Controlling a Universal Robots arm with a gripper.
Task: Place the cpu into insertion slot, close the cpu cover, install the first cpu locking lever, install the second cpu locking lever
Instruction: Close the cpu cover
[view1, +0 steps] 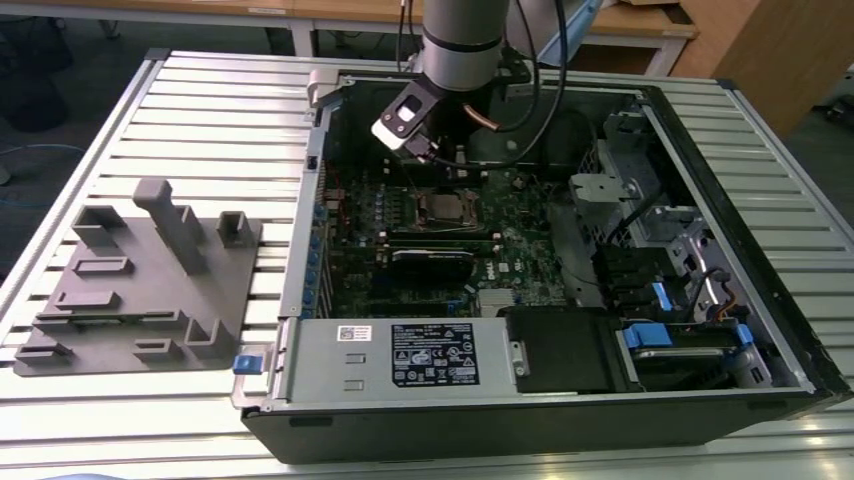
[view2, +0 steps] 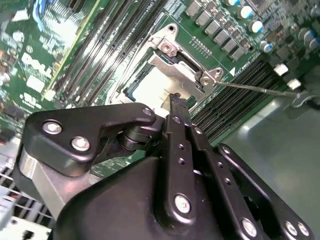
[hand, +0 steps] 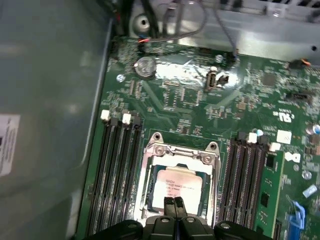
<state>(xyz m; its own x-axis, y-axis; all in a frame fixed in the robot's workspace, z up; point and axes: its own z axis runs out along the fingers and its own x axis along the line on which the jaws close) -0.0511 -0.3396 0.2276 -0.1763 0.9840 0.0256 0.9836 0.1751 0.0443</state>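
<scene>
The cpu (hand: 178, 183) lies flat in the insertion slot (view1: 443, 208), its silver-grey top showing in both wrist views (view2: 149, 89). The cpu cover (hand: 181, 152) appears to lie down around the chip as a silvery frame (view2: 183, 67). My gripper (hand: 174, 202) is shut with nothing between its fingers, and its tips (view2: 177, 102) sit right over one edge of the chip and frame. In the exterior view the gripper (view1: 430, 158) hangs just above the socket. A thin locking lever (view2: 256, 89) sticks out sideways from the socket corner.
Long black memory slots (hand: 116, 175) flank the socket on both sides. The open computer case (view1: 747, 230) has a drive cage on the exterior view's right and a power supply (view1: 400, 355) at the front. A grey fixture block (view1: 147, 280) stands on the slatted table to the left.
</scene>
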